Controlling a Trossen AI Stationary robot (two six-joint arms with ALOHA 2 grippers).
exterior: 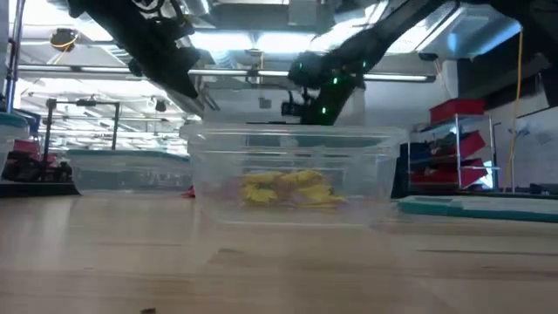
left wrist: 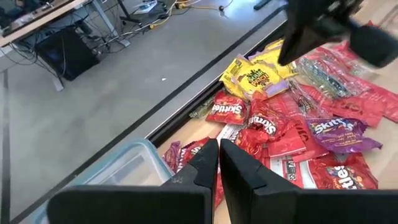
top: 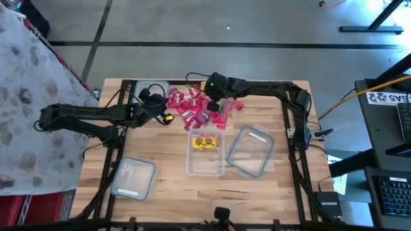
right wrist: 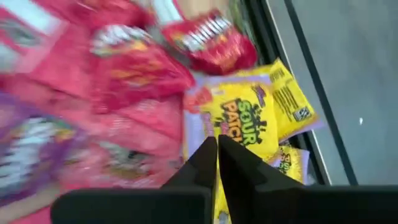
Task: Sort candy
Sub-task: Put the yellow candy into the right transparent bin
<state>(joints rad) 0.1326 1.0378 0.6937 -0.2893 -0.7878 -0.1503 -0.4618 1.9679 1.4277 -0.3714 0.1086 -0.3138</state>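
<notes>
The candy [top: 196,108] is lying in a loose, overlapping heap at the far middle of the table [top: 257,199], mostly red and pink packets with a few yellow and purple ones, while several yellow pieces are already sitting in the middle tub [top: 205,153] just near of the heap. The right hand [right wrist: 217,144] is hovering over the yellow packets at the far edge of the heap, its fingers closed together and holding nothing. The left hand [left wrist: 219,149] is hanging by the heap's left side, fingers likewise pressed nearly together and empty. The risk I judge here is that narrow fingers coming down on such a layered pile are likely to push packets aside rather than take one, or to pinch two colours at once, since the wrappers are slick and lapping over each other. The yellow packets are also lying close to the table's far edge, so a nudge could slide them off. Both arms are crowding the same heap and could foul each other.
</notes>
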